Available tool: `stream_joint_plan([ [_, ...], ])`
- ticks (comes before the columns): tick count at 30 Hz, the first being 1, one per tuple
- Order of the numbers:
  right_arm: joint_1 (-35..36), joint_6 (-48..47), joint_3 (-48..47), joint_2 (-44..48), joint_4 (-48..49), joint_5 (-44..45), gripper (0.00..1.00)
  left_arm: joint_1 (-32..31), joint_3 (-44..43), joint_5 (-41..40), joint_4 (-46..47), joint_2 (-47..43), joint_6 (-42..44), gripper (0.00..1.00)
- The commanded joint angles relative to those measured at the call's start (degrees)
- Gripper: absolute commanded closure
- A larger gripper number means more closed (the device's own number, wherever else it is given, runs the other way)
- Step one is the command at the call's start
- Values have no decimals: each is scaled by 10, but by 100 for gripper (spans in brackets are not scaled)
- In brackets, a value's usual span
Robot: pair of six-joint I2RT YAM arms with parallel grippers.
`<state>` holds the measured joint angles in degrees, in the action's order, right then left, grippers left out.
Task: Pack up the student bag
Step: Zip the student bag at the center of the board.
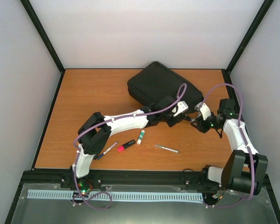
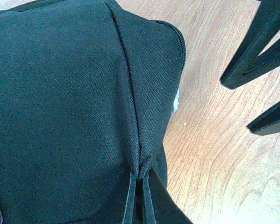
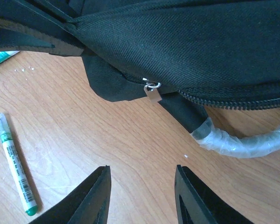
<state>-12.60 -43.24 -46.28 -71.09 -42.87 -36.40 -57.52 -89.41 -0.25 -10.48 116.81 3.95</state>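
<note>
1. Your left pincer (image 2: 237,106) is closed and holds the bag's fabric. Both its fingers pinch the edge of the bag.
2. The student bag (image 1: 161,86) lies flat against that pincer. In the left wrist view its black fabric fills everything to the left of the fingers, and the fingers pinch it.
3. Your right pincer (image 3: 142,170) is spread and empty, its two fingers well above the wood.
4. The bag's zipped edge runs straight ahead of the right pincer. The small metal zip pull (image 3: 152,91) hangs ahead of the gap between the fingers, apart from them.
5. Ahead and to the right of that pincer, the bag's loop handle (image 3: 242,143) curves out, wrapped in clear plastic.
6. To the left of the right pincer a white marker with green ends (image 3: 14,163) lies on the wood.
7. Behind both pincers, toward the arm bases, lie a red marker (image 1: 126,145), a silver pen (image 1: 166,148) and a dark-tipped pen (image 1: 106,150).
</note>
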Motion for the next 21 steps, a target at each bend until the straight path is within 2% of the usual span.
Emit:
stream_joint_plan([
  [1, 7, -11, 6, -18, 43, -19, 59, -1, -43, 32, 47, -4, -23, 99],
  [10, 58, 4, 32, -30, 135, 1, 53, 2, -38, 34, 43, 9, -52, 99],
  [21, 123, 66, 35, -72, 235, 69, 58, 9, -22, 45, 58, 13, -82, 99],
])
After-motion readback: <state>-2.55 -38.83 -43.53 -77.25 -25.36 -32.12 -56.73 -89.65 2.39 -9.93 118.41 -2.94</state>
